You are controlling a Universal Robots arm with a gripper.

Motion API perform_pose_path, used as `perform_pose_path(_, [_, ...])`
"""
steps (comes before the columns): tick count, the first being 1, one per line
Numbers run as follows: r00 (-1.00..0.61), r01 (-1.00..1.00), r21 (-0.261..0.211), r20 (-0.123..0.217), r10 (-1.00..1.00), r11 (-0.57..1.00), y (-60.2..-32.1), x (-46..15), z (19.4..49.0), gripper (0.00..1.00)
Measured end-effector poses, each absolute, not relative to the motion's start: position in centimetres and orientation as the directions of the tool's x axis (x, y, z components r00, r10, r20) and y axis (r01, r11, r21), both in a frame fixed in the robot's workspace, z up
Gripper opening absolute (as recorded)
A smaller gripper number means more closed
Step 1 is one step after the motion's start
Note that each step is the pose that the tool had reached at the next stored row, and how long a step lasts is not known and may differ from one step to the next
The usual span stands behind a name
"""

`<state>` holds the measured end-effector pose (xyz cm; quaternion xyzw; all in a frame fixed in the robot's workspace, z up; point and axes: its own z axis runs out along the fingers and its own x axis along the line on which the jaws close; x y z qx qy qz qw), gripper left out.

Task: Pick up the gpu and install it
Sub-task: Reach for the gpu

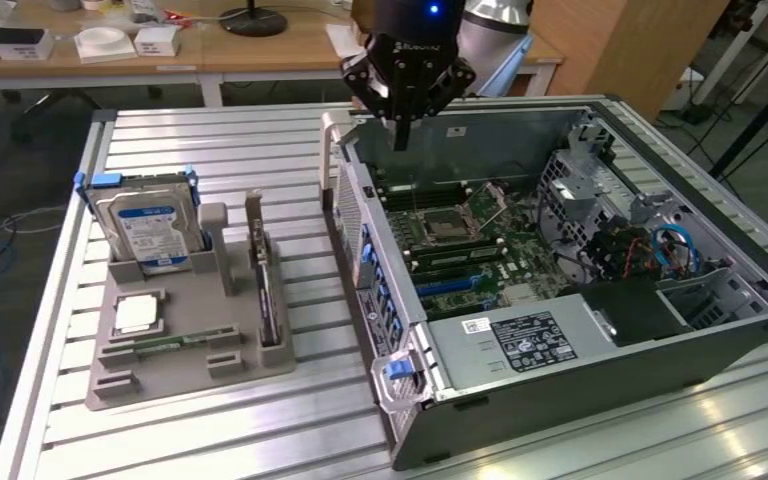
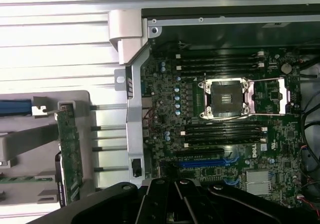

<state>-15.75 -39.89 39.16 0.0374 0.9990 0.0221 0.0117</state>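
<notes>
Plainly, the open computer case [image 1: 558,400] is the biggest thing on the slatted table [image 1: 197,150], lying on its side with its motherboard [image 1: 464,240] exposed. Just beside the case, on the exterior view's left of it, sits a grey holder tray [image 1: 131,385]. The gpu [image 1: 267,290] stands on edge in the tray slot nearest the case, not yet lifted. Its long axis runs parallel to the case wall that faces the tray.

The arm reaches down over the case's far corner on the tray side. The gripper [image 1: 402,135] hangs above the case rim, pointing straight down, its fingers pressed together on nothing.

From those fingers the card lies outward past the case wall, and further along that wall toward the case's near end. In the wrist view the gpu [image 2: 67,154] shows as a green strip beyond the wall, well apart from the gripper [image 2: 175,194].
</notes>
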Motion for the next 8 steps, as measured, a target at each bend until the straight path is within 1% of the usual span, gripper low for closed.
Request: perform_pose_path(8, [-0.997, 0.074, 0.045, -0.021, 0.075, 0.996, -39.89, -16.2, 39.13, 0.11])
